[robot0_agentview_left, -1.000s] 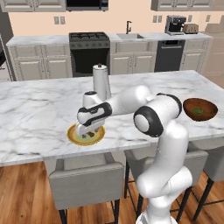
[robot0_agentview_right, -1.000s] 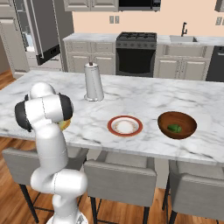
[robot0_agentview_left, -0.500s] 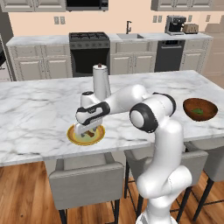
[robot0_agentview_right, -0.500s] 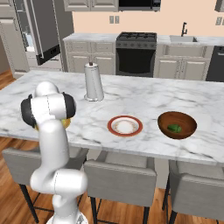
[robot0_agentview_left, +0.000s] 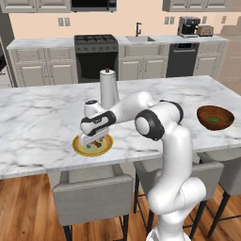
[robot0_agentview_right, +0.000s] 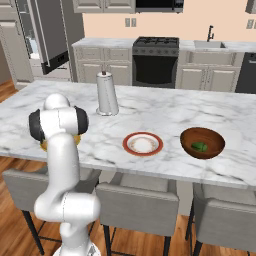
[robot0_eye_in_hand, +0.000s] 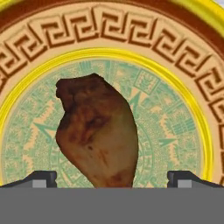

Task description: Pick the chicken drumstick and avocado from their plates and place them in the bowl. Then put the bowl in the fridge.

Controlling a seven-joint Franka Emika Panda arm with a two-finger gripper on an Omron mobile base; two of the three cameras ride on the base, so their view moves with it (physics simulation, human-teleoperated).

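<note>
The brown chicken drumstick (robot0_eye_in_hand: 98, 135) lies on the green centre of the yellow-rimmed plate (robot0_eye_in_hand: 109, 39), close under my hand. My gripper (robot0_eye_in_hand: 112, 181) is open, one fingertip on each side of the meat's near end. From the left base view the gripper (robot0_agentview_left: 90, 141) hangs low over that plate (robot0_agentview_left: 106, 147) at the island's near edge. The olive avocado (robot0_agentview_right: 200, 146) rests inside the reddish-brown bowl (robot0_agentview_right: 216, 145), which also shows at the right as the bowl (robot0_agentview_left: 226, 117). The red-rimmed plate (robot0_agentview_right: 131, 144) has nothing on it. The fridge (robot0_agentview_right: 42, 35) stands tall and grey at the back left.
A paper towel roll (robot0_agentview_left: 108, 87) stands upright on the marble island (robot0_agentview_left: 37, 117) just behind my forearm. Grey stools (robot0_agentview_left: 92, 197) line the near side. The oven (robot0_agentview_left: 96, 56) and sink counter run along the back wall.
The elbow has swung slightly left. The hand stays low over the yellow plate, and the jaws remain open.
</note>
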